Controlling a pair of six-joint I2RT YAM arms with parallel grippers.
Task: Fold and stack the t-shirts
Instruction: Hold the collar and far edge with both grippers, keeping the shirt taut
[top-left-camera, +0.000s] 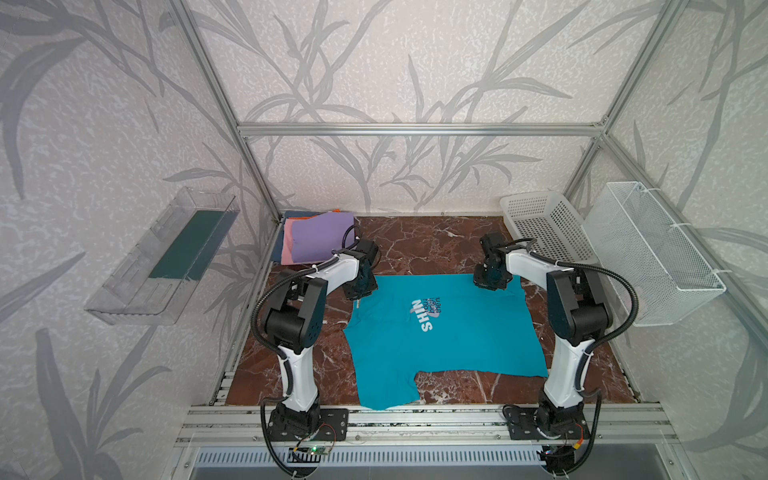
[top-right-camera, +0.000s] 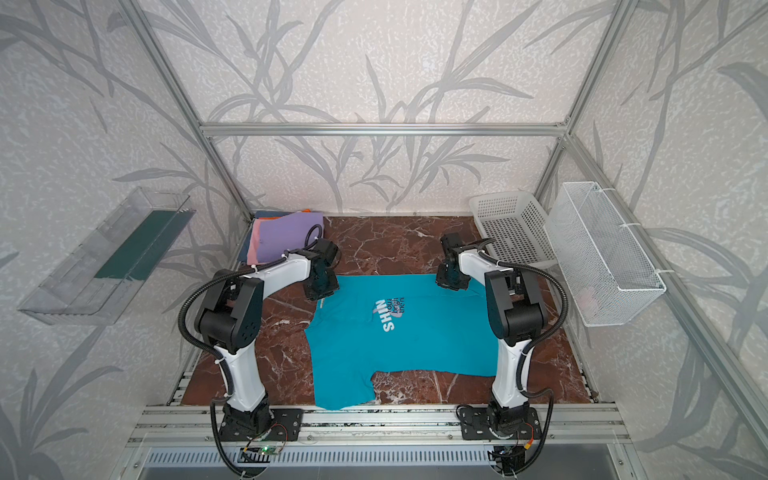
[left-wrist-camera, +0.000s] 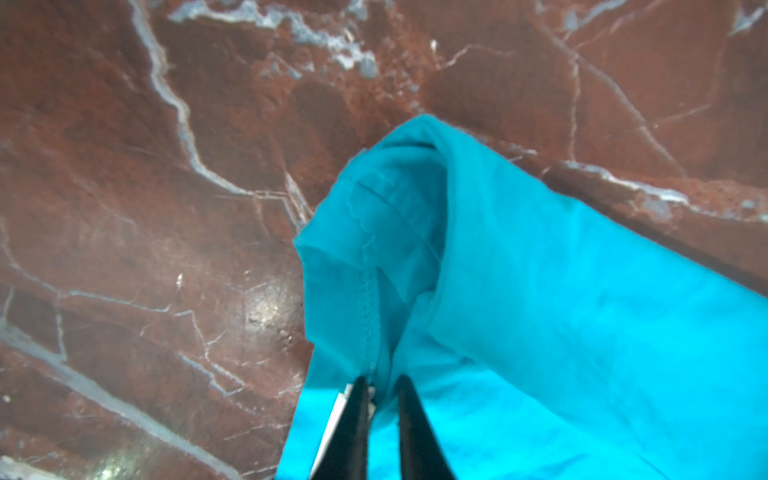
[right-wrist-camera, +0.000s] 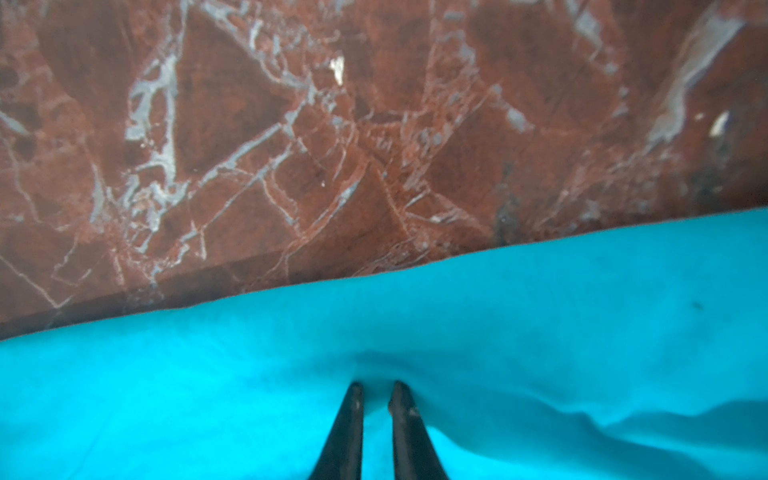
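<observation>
Both jaws nearly closed on cloth: my left gripper (left-wrist-camera: 380, 380) pinches a bunched corner of the tee (top-left-camera: 446, 336), my right gripper (right-wrist-camera: 376, 384) its far edge. That edge runs jaw to jaw. The stack (top-left-camera: 318, 239) lies just beyond the left jaws.

1. This was a robot lab cell: an aluminium-profile frame (top-left-camera: 419, 129) boxed in the workspace.
2. Leaf-patterned wallpaper panels (top-left-camera: 104, 124) served as its walls.
3. Robot arms (top-left-camera: 299, 365) were bolted to a front rail (top-left-camera: 415, 419) beside a marble-look table (top-left-camera: 436, 245), with a bare circuit board (top-left-camera: 311, 449) exposed.
</observation>
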